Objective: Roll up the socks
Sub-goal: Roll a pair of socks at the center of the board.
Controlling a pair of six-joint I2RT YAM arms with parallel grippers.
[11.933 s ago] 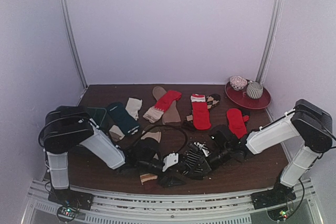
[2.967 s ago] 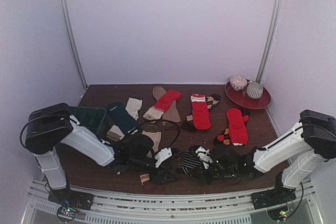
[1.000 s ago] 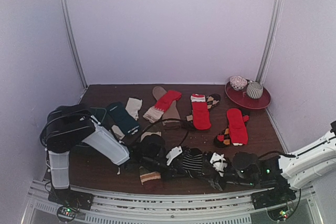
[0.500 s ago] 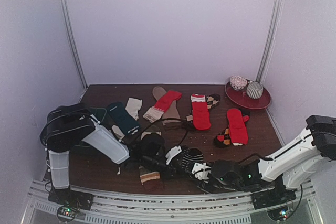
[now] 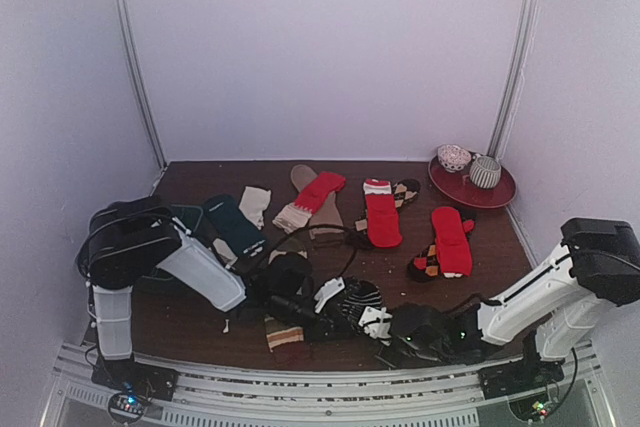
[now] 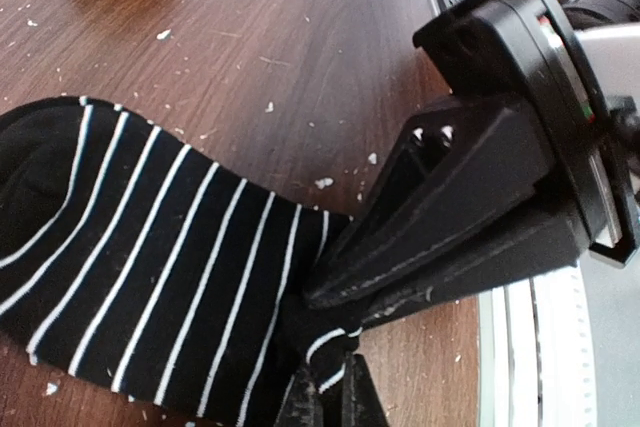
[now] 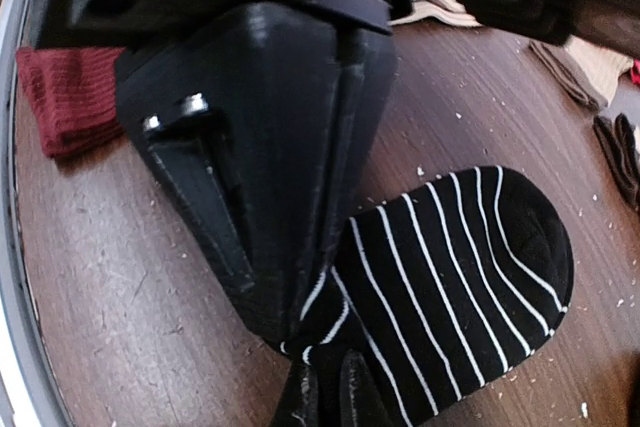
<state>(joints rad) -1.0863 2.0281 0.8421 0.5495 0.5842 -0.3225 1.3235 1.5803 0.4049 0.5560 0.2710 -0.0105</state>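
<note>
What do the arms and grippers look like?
Left arm and right arm: white links, bulky black joint housings, black cables. Left gripper and right gripper: black tapering wedges; green lights behind the right one.

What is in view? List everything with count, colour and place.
striped sock: 1, black-and-white, near centre
red socks: 3, red, middle to right
argyle socks: 2, multicoloured, beside red socks
teal sock: 1, dark teal, left
cream sock: 1, cream, beside teal sock
brown sock: 1, tan-brown, far centre
banded sock: 1, tan with brown stripes, near edge
plate: 1, red, far right
cups: 2, pale, on plate
tray: 1, dark green, left
table: 1, brown
left gripper: 1, black, pinching striped sock
right gripper: 1, black, pinching striped sock
</note>
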